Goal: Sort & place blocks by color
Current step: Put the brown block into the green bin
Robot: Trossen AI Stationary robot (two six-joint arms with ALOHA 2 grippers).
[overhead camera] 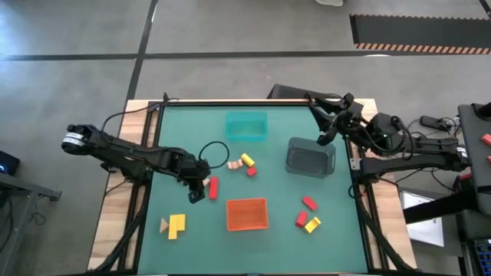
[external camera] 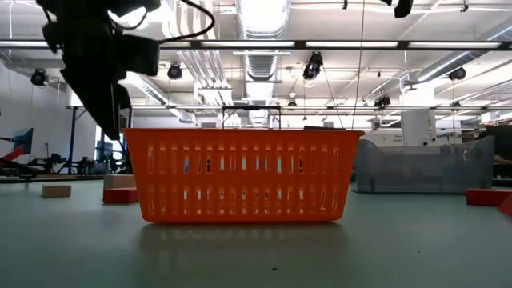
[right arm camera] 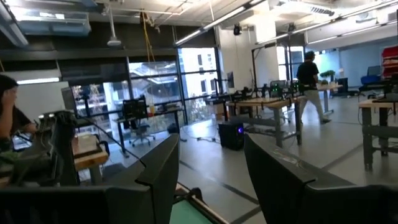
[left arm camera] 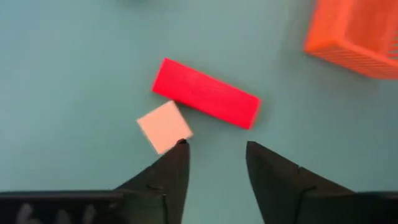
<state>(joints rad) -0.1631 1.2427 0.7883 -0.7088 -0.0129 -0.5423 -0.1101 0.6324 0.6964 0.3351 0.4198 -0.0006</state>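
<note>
My left gripper (overhead camera: pixel 198 188) hangs open above the table's left middle; it also shows in the low view (external camera: pixel 108 120). In the left wrist view (left arm camera: pixel 214 149) its fingers point down over a red bar (left arm camera: pixel 206 93) and a tan cube (left arm camera: pixel 164 127), both lying flat on the mat, side by side. The red bar also shows in the high view (overhead camera: pixel 213 186). My right gripper (right arm camera: pixel 208 143) is open and empty, raised at the table's far right corner (overhead camera: pixel 326 115) and facing the room.
The orange tray (overhead camera: pixel 246 214) stands right of the left gripper, the teal tray (overhead camera: pixel 246 125) at the far middle and the grey tray (overhead camera: pixel 311 157) at the right. Loose blocks lie mid-table (overhead camera: pixel 246 160), near left (overhead camera: pixel 176 225) and near right (overhead camera: pixel 308 218).
</note>
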